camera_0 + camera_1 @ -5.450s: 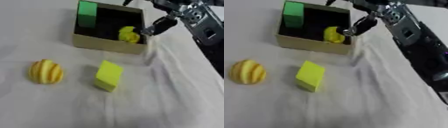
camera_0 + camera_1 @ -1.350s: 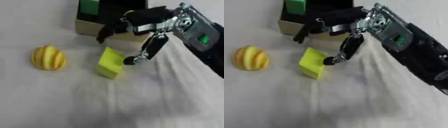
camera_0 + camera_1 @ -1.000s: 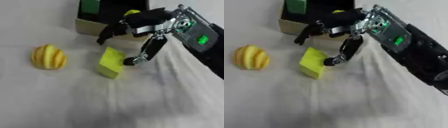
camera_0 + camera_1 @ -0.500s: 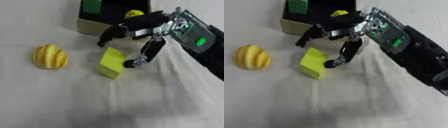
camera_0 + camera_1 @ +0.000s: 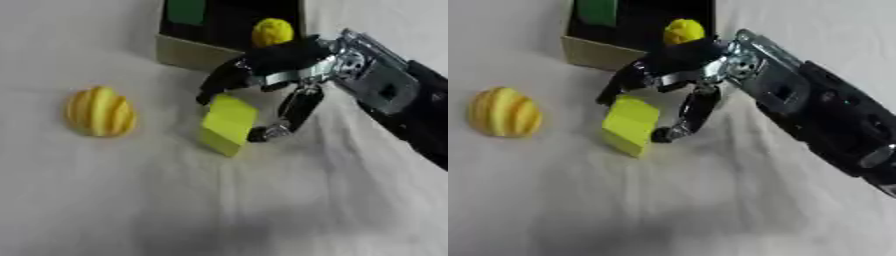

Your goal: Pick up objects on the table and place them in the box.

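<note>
Desk [image 5: 332, 210] is covered in white cloth, box [image 5: 188, 52] sits at its far edge. Right hand [image 5: 271, 65] has come down from the box to the yellow block [image 5: 226, 124] mid-desk; fingers arched over the block's far top edge, thumb [image 5: 289, 112] hanging down its right side, tip touching or just beside it. Hand is spread around the block, not yet clamped, so the grasp is about to close rather than done

Block looks tilted, leaning on one edge; cannot tell if it has left the cloth

Versus 5.5 s back: hand was at the box's right wall by the small yellow lumpy thing [image 5: 271, 31]; that thing now lies inside the box with the green block [image 5: 185, 11]

Striped yellow fruit [image 5: 101, 111] near the left edge is untouched, same spot. Two items left to box. Left hand not visible
</note>
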